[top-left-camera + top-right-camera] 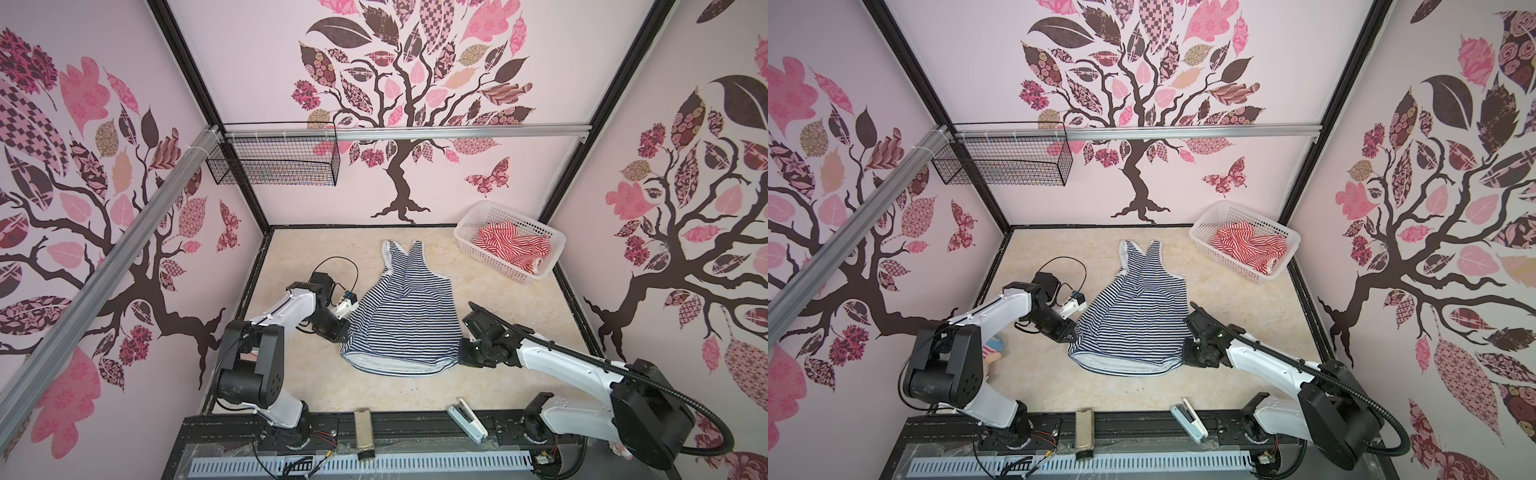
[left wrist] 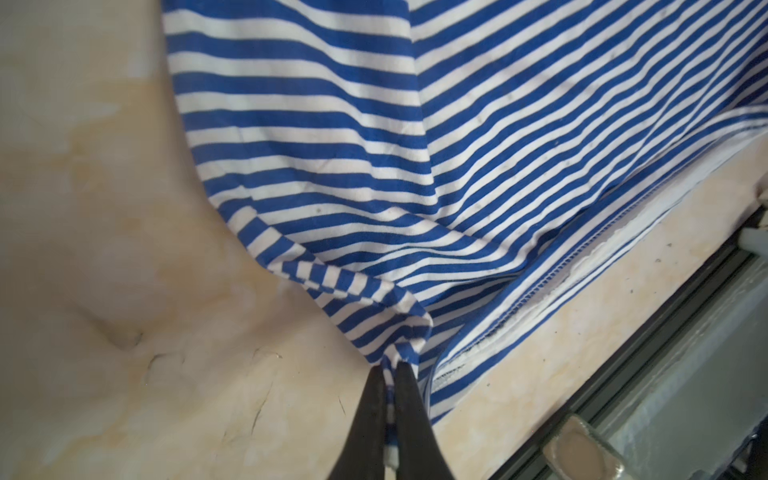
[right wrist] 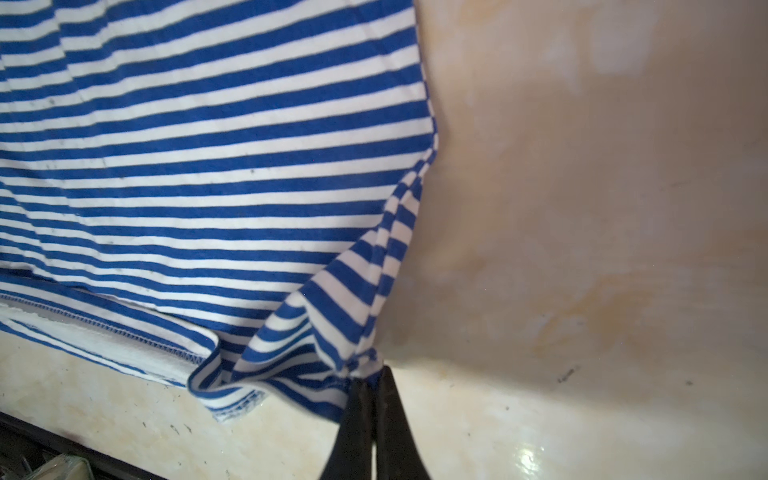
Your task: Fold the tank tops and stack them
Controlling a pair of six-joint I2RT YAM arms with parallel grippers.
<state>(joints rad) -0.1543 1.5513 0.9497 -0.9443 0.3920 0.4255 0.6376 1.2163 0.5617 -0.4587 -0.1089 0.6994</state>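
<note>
The navy-and-white tank top [image 1: 401, 316] [image 1: 1133, 318] lies spread on the marble tabletop, straps toward the back wall, hem toward the front. My left gripper [image 1: 348, 338] [image 2: 391, 368] is shut on the hem's left corner, cloth pinched between its black fingers [image 2: 409, 399]. At the hem's right corner my right gripper [image 1: 459, 353] [image 3: 371, 376] is shut on a bunched fold of the same top [image 3: 199, 166]. The red-and-white tank top [image 1: 513, 247] [image 1: 1248, 245] lies crumpled in the white basket.
The white basket [image 1: 469, 241] sits at the back right corner. A stapler [image 1: 467, 419] and a small brush-like block [image 1: 363, 432] rest on the front rail. A black wire basket [image 1: 274, 160] hangs at the back left. A plush doll [image 1: 994, 351] shows behind the left arm.
</note>
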